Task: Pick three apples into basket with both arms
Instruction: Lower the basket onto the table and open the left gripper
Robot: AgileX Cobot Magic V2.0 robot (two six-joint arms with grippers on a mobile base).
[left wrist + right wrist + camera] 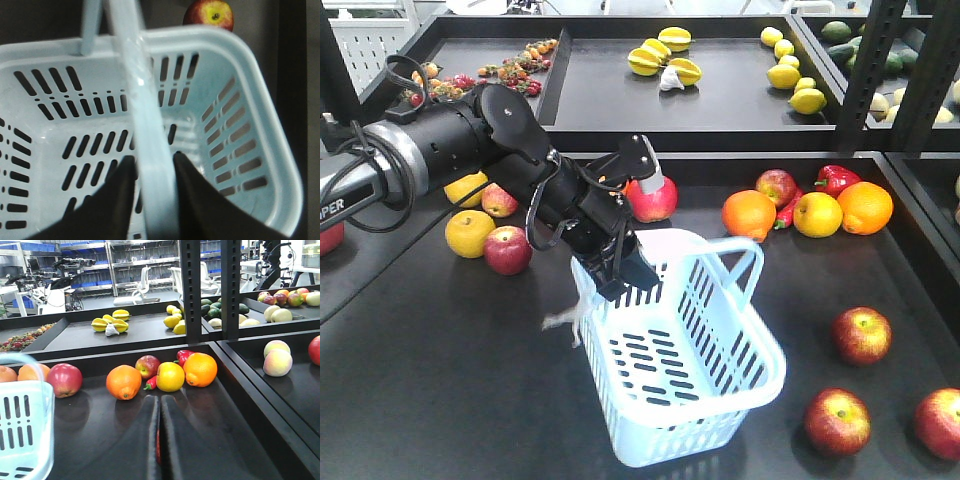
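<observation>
Shows left end effector (623, 272) clamped on the handle of the empty, tilted basket (720, 400) at lower centre, right end effector (160, 405) closed on nothing; leaves three apples (861, 335) (837, 421) (940, 423) unpicked on the desk (440, 380), lower right.

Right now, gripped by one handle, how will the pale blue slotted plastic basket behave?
Probably light: the pale blue plastic basket is empty, with thin slotted walls. Likely to swing or tip: the left gripper pinches one hoop handle, and it looks tilted.

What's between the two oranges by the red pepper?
In the front view, a yellow fruit sits between the left orange and the right orange, with a red apple and the red pepper just behind.
</observation>
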